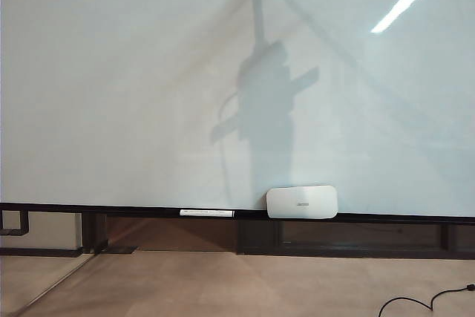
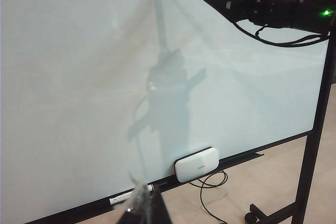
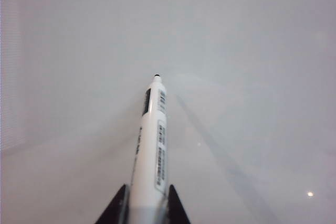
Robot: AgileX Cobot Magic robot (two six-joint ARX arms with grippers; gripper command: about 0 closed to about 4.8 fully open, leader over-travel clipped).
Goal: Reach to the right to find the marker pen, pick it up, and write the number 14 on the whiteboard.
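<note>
Right gripper (image 3: 148,205) fingers pinching labelled marker pen (image 3: 153,145) — print unreadable; left gripper (image 2: 142,208) fingers closed, empty.

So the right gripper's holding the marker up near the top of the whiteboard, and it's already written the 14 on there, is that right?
Not quite. The right gripper does hold the marker pen up near the top of the whiteboard, but nothing is written yet: the left wrist view shows the board bare, with only the arm's shadow on it.

Even, bright indoor light. Whiteboard (image 1: 111,94) glossy: ceiling-lamp glare streak upper right, soft arm shadow at centre. Right wrist view hazy, greyish, low contrast; marker pen (image 3: 152,145) sharp. Left wrist view's near foreground is blurred.
</note>
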